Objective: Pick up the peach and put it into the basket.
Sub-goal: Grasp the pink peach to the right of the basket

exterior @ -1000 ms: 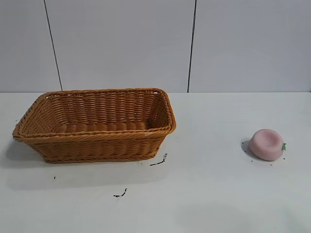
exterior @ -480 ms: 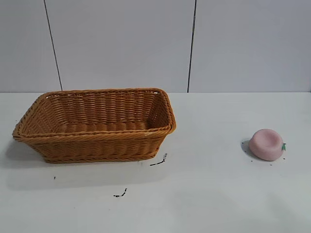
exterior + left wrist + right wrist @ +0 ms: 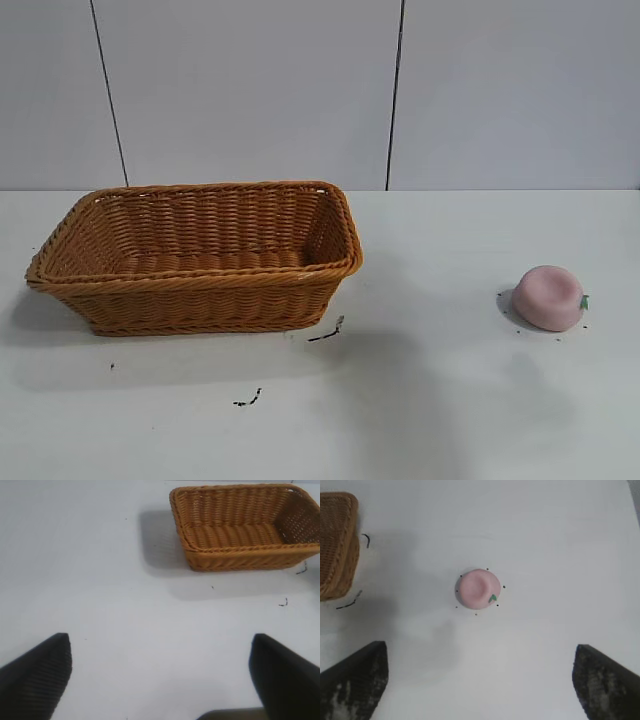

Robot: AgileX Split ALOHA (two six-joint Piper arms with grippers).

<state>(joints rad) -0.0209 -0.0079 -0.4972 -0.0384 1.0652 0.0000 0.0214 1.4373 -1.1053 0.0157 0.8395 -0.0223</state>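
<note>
peach (image 3: 548, 297) sitting on desk (image 3: 450, 400), well apart from basket (image 3: 195, 255). right end effector (image 3: 480, 680) spread wide short of peach. left end effector (image 3: 160, 680) spread wide away from basket.

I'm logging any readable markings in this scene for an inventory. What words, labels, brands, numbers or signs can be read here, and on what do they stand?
None: no readable text in any view.
The basket: bare wicker, no label.
The peach: plain pink, only a green leaf.
The table: a few small black scribbles and dots, not letters or numbers.
The left pincer and right pincer: no markings.
</note>
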